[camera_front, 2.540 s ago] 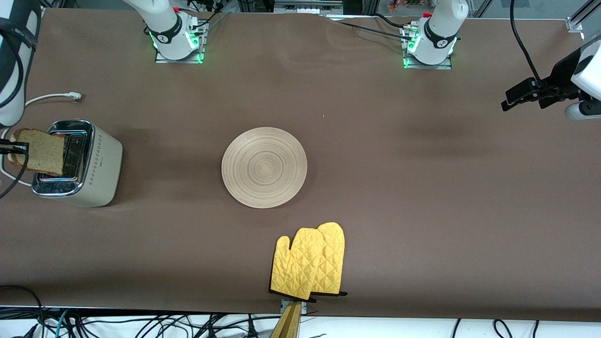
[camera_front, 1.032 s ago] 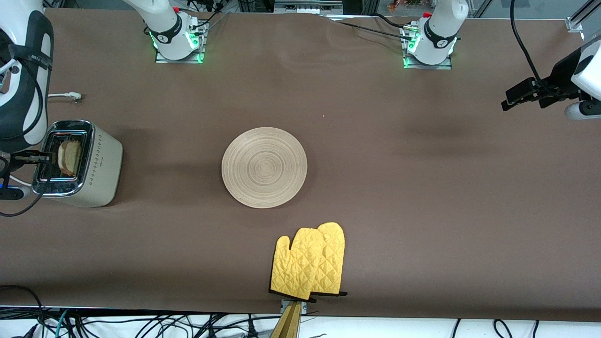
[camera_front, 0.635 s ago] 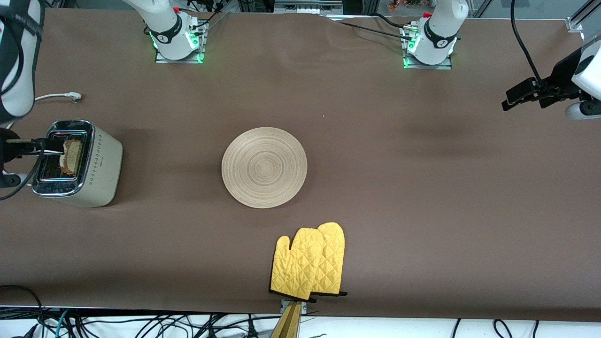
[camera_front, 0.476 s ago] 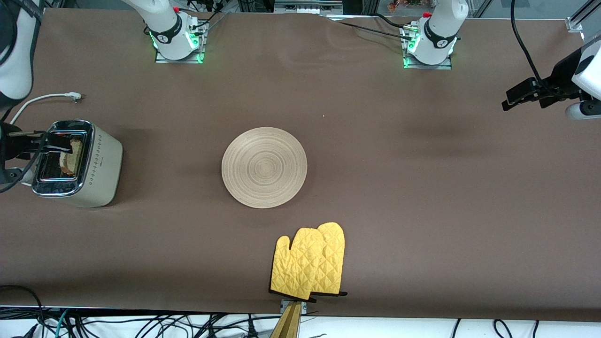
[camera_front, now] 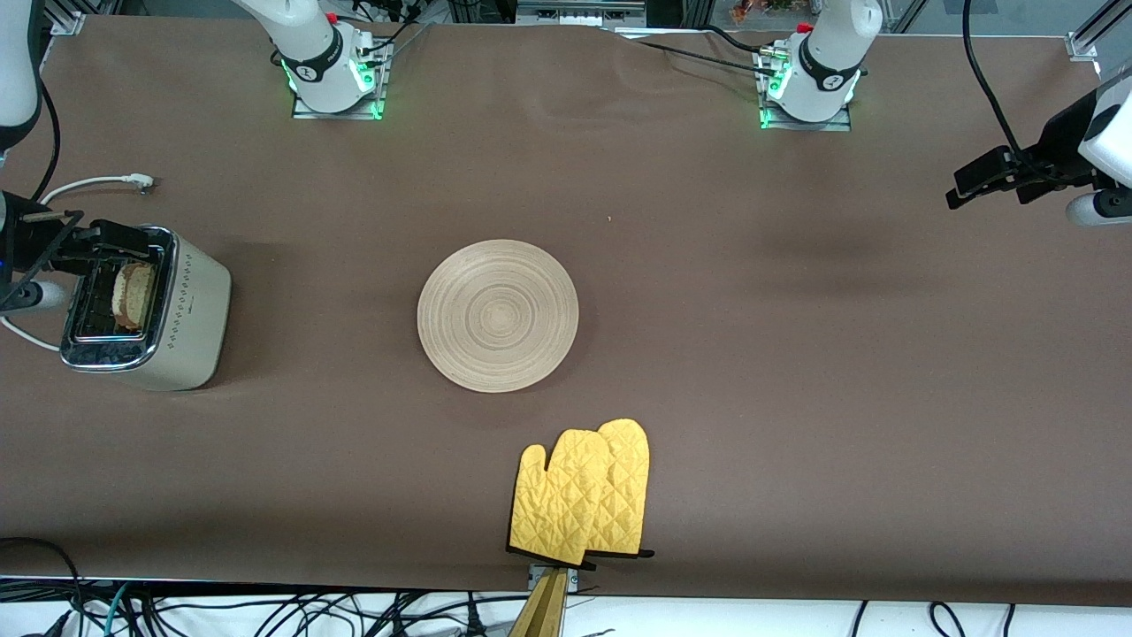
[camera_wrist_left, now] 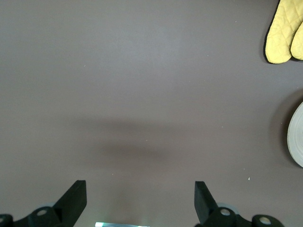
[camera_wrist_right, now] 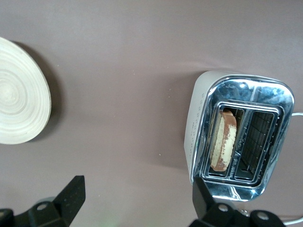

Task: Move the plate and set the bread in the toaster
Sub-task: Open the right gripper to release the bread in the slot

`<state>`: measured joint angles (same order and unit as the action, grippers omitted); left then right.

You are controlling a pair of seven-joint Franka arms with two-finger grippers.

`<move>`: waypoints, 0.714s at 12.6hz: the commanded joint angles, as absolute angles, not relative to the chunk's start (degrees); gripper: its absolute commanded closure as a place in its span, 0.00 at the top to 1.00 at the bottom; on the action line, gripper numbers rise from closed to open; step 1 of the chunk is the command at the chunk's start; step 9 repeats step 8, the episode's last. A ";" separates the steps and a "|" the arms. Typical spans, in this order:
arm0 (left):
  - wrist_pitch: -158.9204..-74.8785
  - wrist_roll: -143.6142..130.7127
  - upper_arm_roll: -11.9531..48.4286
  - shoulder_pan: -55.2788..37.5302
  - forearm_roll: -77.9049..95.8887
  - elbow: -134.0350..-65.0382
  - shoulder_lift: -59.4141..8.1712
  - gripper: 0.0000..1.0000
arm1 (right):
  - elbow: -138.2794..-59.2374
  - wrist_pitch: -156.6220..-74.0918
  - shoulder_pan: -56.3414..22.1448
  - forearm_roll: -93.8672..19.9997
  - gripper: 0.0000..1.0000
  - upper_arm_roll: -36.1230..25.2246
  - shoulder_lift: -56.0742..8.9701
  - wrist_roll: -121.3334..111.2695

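Bread (camera_wrist_right: pixel 222 147), brown-crusted, stands in the chrome-topped toaster (camera_wrist_right: pixel 199 113) slot.

1. You are looking at a robotics lab, not a home kitchen: two white arm bases (camera_front: pixel 332 71) (camera_front: pixel 809 80) sit bolted on metal plates with green lights glowing at their feet.
2. Your desk (camera_front: pixel 707 354) is covered edge to edge in a plain brown cloth, with aluminium framing at its corners.
3. Loose black cables (camera_front: pixel 265 610) pile along the edge nearest the front camera.
4. The household items you see, a toaster (camera_front: pixel 190 310), a wooden plate (camera_front: pixel 498 316) and yellow oven mitts (camera_front: pixel 584 491), stand well apart like staged props.
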<state>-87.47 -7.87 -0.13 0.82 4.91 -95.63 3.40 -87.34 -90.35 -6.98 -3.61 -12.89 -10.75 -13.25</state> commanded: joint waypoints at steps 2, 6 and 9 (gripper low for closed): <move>-86.13 -8.61 0.00 0.88 3.87 -93.96 2.81 1.00 | -100.46 -95.98 -0.97 -0.61 1.00 -4.40 -0.27 -5.90; -86.13 -8.61 0.00 0.79 3.87 -93.87 2.81 1.00 | -99.93 -93.08 0.70 -1.14 1.00 -4.57 1.41 -5.98; -86.13 -8.61 0.09 0.62 3.87 -93.87 2.81 1.00 | -99.76 -93.51 0.79 -0.97 1.00 -4.57 1.14 -5.80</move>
